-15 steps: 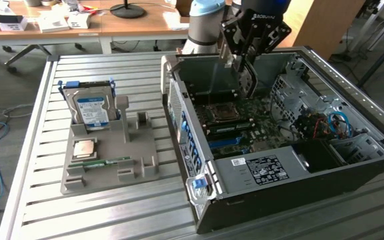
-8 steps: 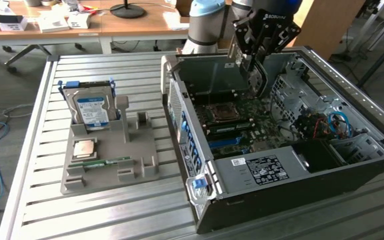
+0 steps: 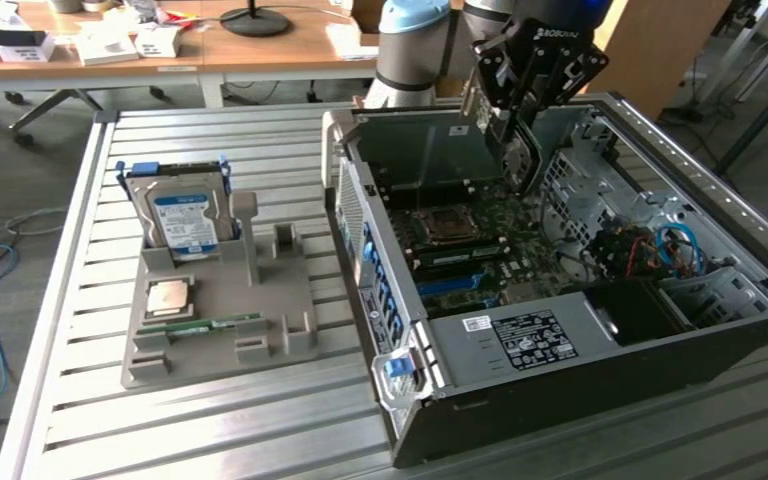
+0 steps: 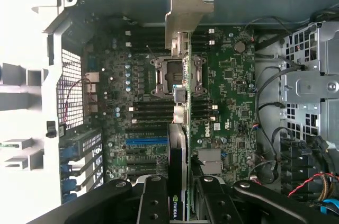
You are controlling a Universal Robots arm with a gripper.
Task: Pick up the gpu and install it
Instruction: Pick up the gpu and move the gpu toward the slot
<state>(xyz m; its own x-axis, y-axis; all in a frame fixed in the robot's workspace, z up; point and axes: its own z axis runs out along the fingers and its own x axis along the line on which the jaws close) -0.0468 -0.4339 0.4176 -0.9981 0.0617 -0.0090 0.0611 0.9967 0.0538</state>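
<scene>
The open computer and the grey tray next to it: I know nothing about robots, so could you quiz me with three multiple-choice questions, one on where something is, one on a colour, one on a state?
1. Where is the gpu relative to the computer case?
A. Lying flat outside it
B. Held by the gripper above its open side
C. Underneath it

2. What colours are on the label of the hard drive standing in the tray?
A. Blue and white
B. Red and yellow
C. Plain black

3. What state is the case in?
A. Closed on all sides
B. Upright with its panel on
C. Lying on its side, open, motherboard exposed

Answers: B, the gripper clamps the card edge-on over the motherboard; A, the drive's label is blue and white; C, the board and cables lie in plain sight from above.
</scene>
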